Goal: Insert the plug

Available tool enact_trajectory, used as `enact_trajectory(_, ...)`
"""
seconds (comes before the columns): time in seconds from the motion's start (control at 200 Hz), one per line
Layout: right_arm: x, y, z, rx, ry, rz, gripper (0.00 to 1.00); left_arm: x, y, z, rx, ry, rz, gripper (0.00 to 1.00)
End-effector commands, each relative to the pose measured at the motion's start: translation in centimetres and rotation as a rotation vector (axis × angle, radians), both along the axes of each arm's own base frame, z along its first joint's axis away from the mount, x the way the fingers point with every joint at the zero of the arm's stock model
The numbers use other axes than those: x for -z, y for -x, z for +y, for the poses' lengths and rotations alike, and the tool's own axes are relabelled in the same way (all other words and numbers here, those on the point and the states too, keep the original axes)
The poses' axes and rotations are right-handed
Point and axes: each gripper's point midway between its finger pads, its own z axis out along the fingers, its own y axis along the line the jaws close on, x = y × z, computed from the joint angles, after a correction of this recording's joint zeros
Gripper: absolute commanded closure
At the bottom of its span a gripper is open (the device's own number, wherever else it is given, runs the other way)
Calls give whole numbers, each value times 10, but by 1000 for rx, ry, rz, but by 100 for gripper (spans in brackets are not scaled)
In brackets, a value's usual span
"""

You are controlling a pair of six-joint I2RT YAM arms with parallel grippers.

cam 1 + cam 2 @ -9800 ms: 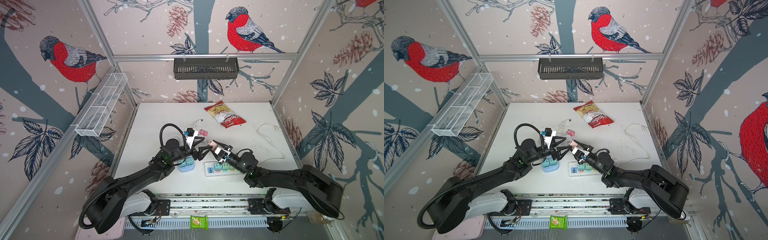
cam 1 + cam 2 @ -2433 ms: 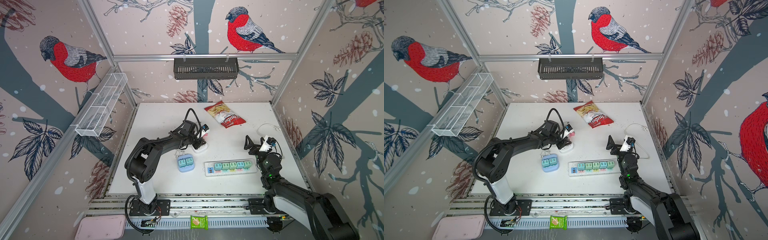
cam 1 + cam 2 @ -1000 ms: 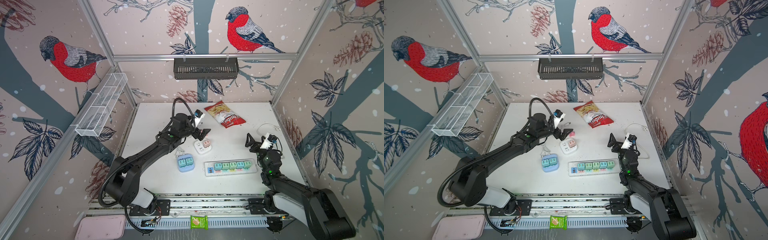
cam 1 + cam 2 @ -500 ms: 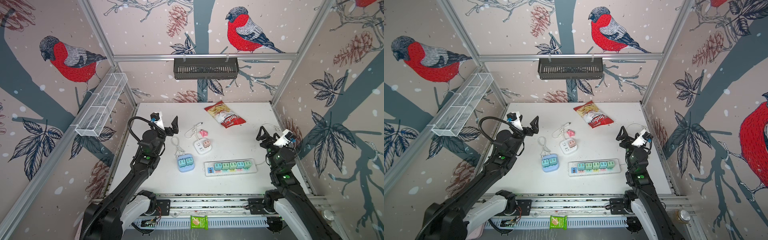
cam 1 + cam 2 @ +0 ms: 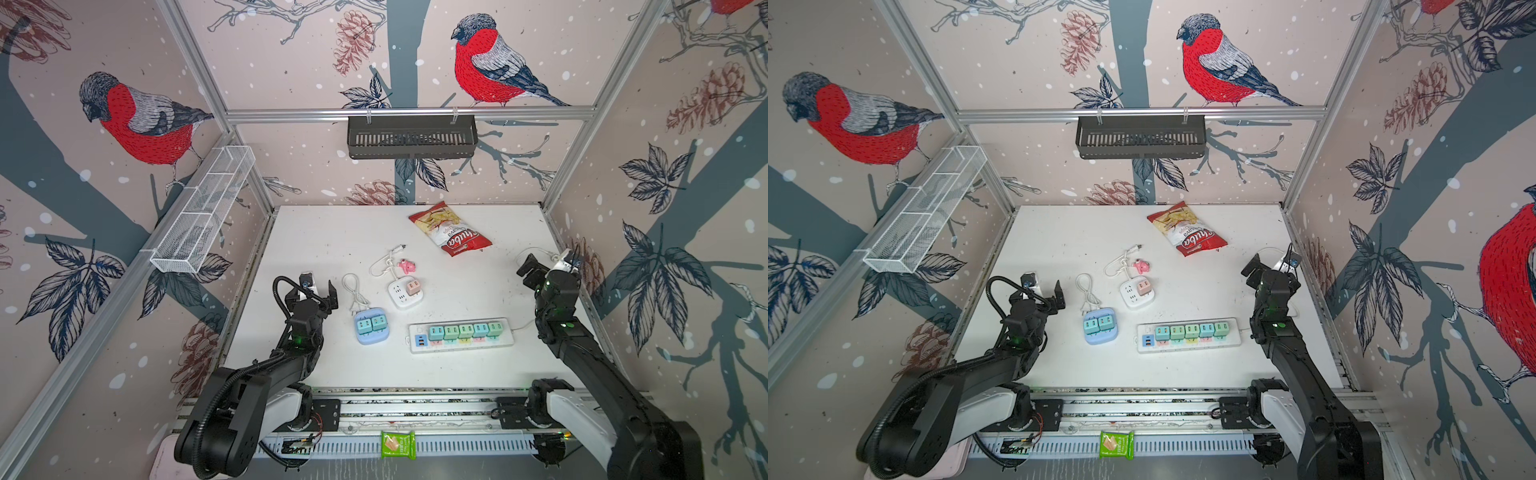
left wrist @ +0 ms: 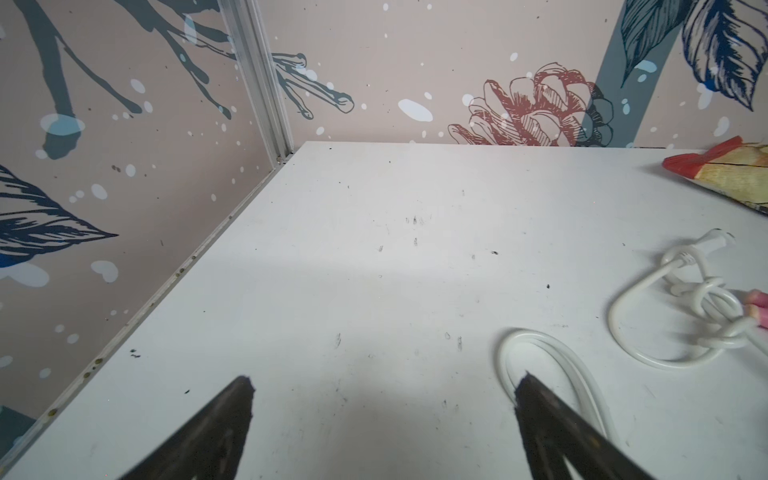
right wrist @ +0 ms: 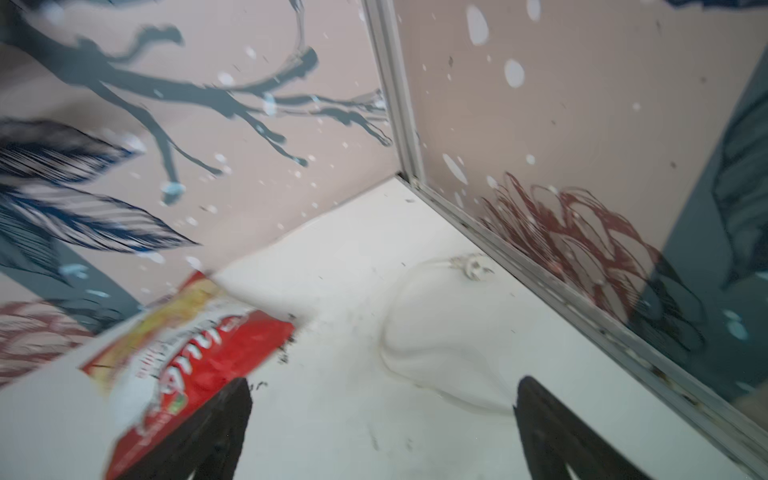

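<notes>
Left gripper [image 5: 312,292] at lower left and right gripper [image 5: 550,264] at the right edge are both spread wide and empty. I read that as clearing the work. Pink plug [image 5: 412,286] sits in the white cube socket [image 5: 400,298] at frame centre and looks seated.

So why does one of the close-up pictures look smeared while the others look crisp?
Right wrist view: streaky, probably motion blur; the chip bag and the wall print are smeared and the white cable is faint. Left wrist view: sharp, with a soft shadow band across the table and a crisp coiled cord. Both top views: sharp and evenly lit, though the wide lens splays the frame posts outward.
</notes>
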Motion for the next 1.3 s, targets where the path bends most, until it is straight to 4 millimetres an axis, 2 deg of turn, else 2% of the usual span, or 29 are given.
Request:
enact_trajectory(0.0,20,8,-18,69,133,25,1,-32,5,13,-66,13,-155,2)
enact_trajectory(0.055,35,13,-26,114,155,40,0,-35,10,15,-69,14,-183,2)
enact_trajectory(0.12,43,11,-20,67,199,37,1,-37,12,13,-53,7,-196,3)
enact_trajectory(0.275,37,4,-9,10,235,-7,1,-46,11,-4,52,-20,-265,2)
enact_trajectory(0.36,31,3,-4,-25,242,-50,1,-49,14,3,14,-17,-301,3)
enact_trajectory(0.41,30,-1,2,-62,250,-62,1,-47,11,8,-12,-24,-294,3)
enact_trajectory(0.525,34,-15,25,-187,270,-38,1,-34,-2,4,73,-22,-272,3)
enact_trajectory(0.575,35,-20,29,-200,267,-28,0,-39,-1,6,76,-26,-319,3)
enact_trajectory(0.595,35,-21,31,-207,267,-27,0,-33,-1,8,65,-19,-303,2)
enact_trajectory(0.66,30,-24,33,-218,270,-50,0,-28,-11,9,68,-11,-276,3)
enact_trajectory(0.685,35,-24,34,-228,275,-44,1,-27,-15,10,72,-7,-262,3)
enact_trajectory(0.785,23,-23,44,-278,310,-134,0,-18,-32,9,108,16,-199,3)
enact_trajectory(0.84,29,-22,43,-295,291,-162,0,-15,-36,10,119,27,-179,3)
enact_trajectory(0.875,40,-24,43,-316,276,-158,0,-15,-37,10,122,31,-177,3)
enact_trajectory(0.911,32,-26,44,-318,285,-224,1,-14,-37,11,119,36,-175,3)
enact_trajectory(0.936,35,-26,42,-309,280,-208,1,-15,-38,13,111,40,-177,3)
enact_trajectory(0.956,34,-29,39,-299,269,-191,0,-14,-38,15,99,45,-175,3)
enact_trajectory(1.016,49,-37,20,-212,203,-101,0,-14,-39,23,58,62,-173,2)
enact_trajectory(1.076,40,-32,21,-183,245,-159,0,-12,-41,28,33,74,-161,2)
enact_trajectory(1.146,47,-34,21,-173,250,-112,0,-10,-45,27,38,73,-147,2)
enact_trajectory(1.296,40,-30,26,-144,300,-138,1,-8,-49,22,71,68,-128,2)
